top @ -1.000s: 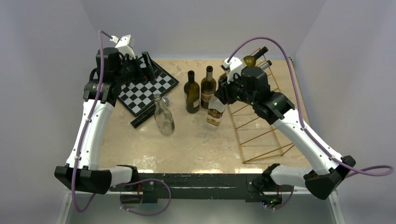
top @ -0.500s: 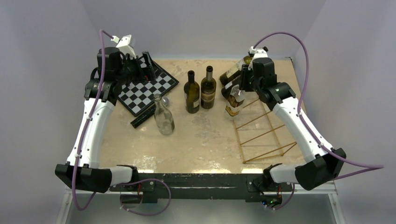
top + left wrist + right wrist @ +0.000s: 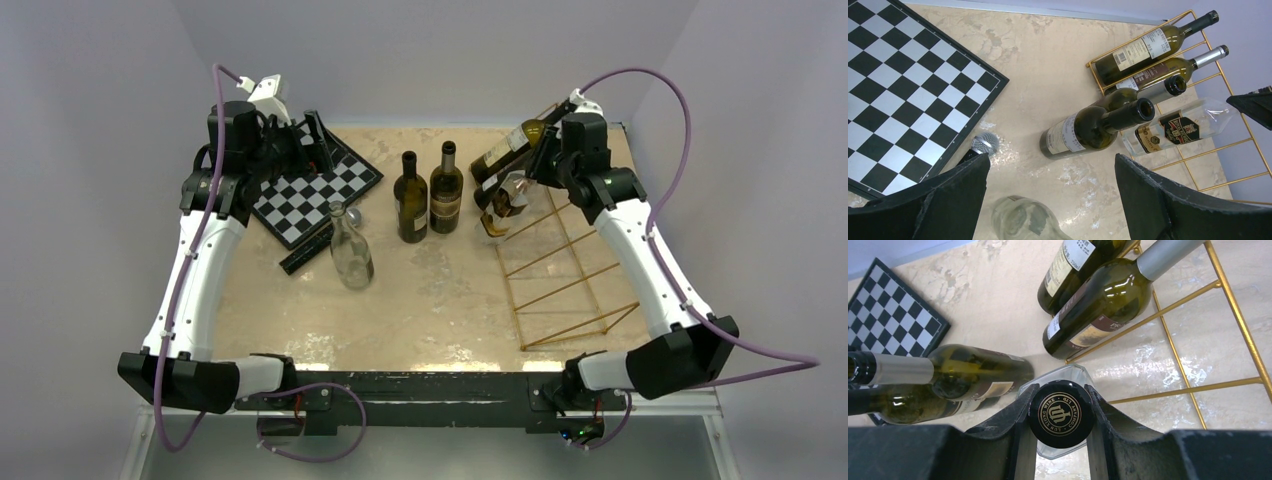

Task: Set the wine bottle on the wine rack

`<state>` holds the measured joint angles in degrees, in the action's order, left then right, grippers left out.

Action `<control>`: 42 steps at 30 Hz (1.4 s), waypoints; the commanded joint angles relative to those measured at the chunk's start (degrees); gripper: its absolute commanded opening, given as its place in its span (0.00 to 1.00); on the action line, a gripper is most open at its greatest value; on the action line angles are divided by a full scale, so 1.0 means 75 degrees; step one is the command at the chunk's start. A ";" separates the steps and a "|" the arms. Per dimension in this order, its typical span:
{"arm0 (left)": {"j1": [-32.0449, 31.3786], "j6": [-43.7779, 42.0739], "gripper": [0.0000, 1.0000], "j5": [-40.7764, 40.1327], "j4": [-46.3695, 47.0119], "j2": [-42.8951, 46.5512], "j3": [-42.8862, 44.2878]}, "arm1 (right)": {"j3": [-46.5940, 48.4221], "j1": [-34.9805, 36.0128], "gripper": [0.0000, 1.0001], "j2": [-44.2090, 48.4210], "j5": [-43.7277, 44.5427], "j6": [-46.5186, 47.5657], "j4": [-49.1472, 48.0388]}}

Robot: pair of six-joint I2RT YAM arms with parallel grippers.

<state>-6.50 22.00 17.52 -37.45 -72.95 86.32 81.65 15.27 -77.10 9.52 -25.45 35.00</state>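
While the big worktop carries everything, the gold wine rack sits on its right side with two bottles lying in it. The clear wine bottle hangs tilted at the rack's left edge, just beside those two. The right fingers squeeze its black cap, one on each side. The left fingers are wide apart and hold nothing.

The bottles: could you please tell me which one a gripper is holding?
The clear black-capped bottle, clamped in the right gripper; nothing else is held.
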 commanded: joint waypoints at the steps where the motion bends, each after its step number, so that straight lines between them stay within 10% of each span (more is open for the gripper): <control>1: 0.0012 0.0043 0.98 -0.0057 0.0214 0.0105 -0.0010 | 0.0665 -0.0066 0.00 0.0048 -0.0488 -0.0513 -0.1283; 42: 0.0011 -0.0164 0.99 -0.0131 0.0063 -0.0041 0.0269 | -0.0325 -0.1082 0.00 -0.0813 -0.1246 -0.0849 -0.2098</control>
<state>-6.50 21.91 16.69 -37.91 -73.32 86.35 79.13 7.42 -84.33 3.29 -27.73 26.98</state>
